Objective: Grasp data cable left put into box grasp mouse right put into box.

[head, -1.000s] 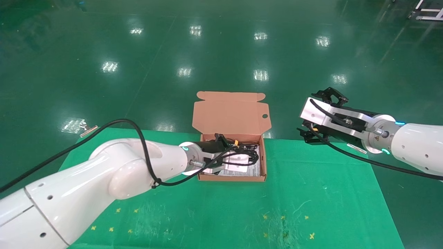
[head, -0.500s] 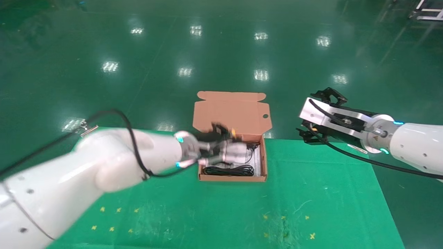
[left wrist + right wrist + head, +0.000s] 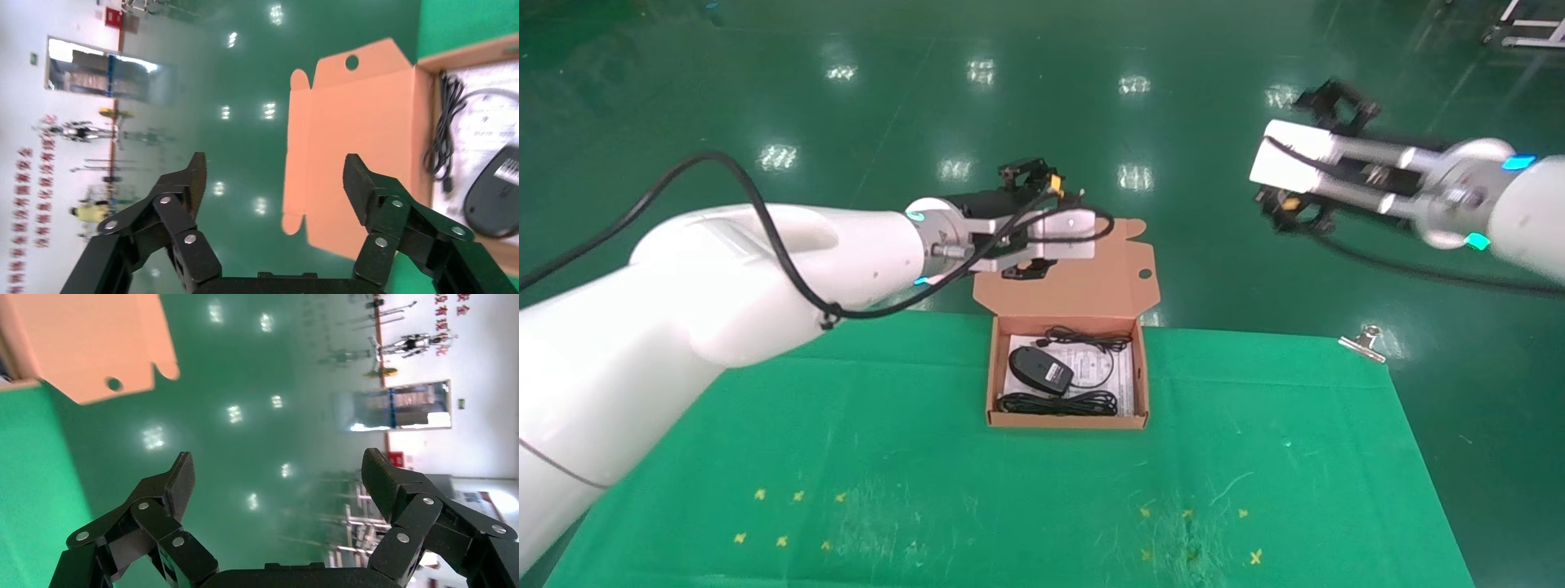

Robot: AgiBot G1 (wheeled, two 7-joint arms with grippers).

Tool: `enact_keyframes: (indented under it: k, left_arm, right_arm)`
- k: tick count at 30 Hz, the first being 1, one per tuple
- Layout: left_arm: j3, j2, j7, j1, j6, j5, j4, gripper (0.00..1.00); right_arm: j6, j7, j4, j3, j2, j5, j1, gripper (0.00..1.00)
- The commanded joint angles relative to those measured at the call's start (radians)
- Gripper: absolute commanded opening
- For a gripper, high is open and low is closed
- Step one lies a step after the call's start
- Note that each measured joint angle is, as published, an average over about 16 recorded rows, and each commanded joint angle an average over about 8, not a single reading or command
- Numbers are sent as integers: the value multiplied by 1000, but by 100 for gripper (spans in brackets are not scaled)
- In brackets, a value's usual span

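The box (image 3: 1143,384) stands open on the green cloth with its lid flap (image 3: 1066,278) upright behind it. The mouse (image 3: 1039,369) lies inside on the white sheet, its thin cord (image 3: 1095,341) looped toward the back. The data cable (image 3: 1058,402) lies as a flat bundle along the box's front wall. My left gripper (image 3: 1030,220) is open and empty in the air in front of the lid flap, above the box's back. The left wrist view shows its gripper (image 3: 275,165), the lid (image 3: 361,141) and the mouse (image 3: 489,202). My right gripper (image 3: 1299,155) is open and empty, raised high beyond the table's far right.
The green cloth (image 3: 1042,498) covers the table, with small yellow marks near the front. A metal binder clip (image 3: 1365,341) holds the cloth at the far right corner. Shiny green floor lies beyond. The right wrist view shows its gripper (image 3: 278,459) and the lid (image 3: 79,337).
My left gripper has let go of the data cable in the box and risen up and back to the lid flap. My right gripper has risen higher.
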Motion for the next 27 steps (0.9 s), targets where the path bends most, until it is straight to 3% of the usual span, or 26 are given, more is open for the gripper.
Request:
enact_keyframes:
  k: [1, 24, 27]
  left_arm:
    - [-13, -10, 4, 6, 12, -23, -2, 100]
    - [-326, -276, 102, 228, 375, -594, -115, 100]
    - [-346, -294, 109, 242, 399, -631, -123, 100]
  right_arm:
    - [-15, -9, -1, 6, 2, 17, 0, 100]
    - [-318, -154, -7, 217, 84, 598, -204, 100]
    - [-338, -164, -8, 231, 89, 636, -217, 100]
